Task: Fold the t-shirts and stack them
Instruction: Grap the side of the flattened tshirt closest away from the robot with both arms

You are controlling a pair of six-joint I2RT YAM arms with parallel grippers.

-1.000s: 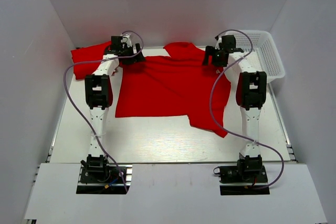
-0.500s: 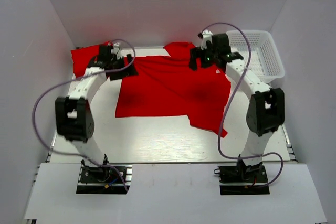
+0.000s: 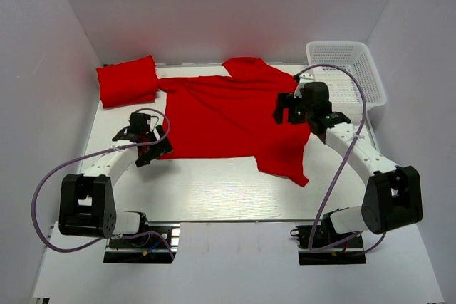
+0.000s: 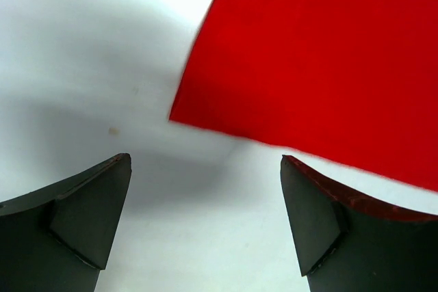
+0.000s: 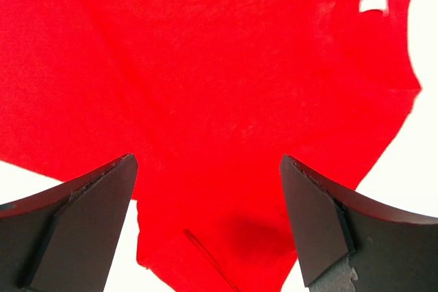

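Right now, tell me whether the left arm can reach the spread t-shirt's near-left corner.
Probably yes: the left gripper hangs open just beside that corner of the spread t-shirt, with only bare table between them.

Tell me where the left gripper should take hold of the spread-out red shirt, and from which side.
Take the spread t-shirt by its near-left hem corner. It lies flat with bare table on two sides, and the open left gripper faces it, so coming in low from the left, one finger sliding under the edge, looks best.
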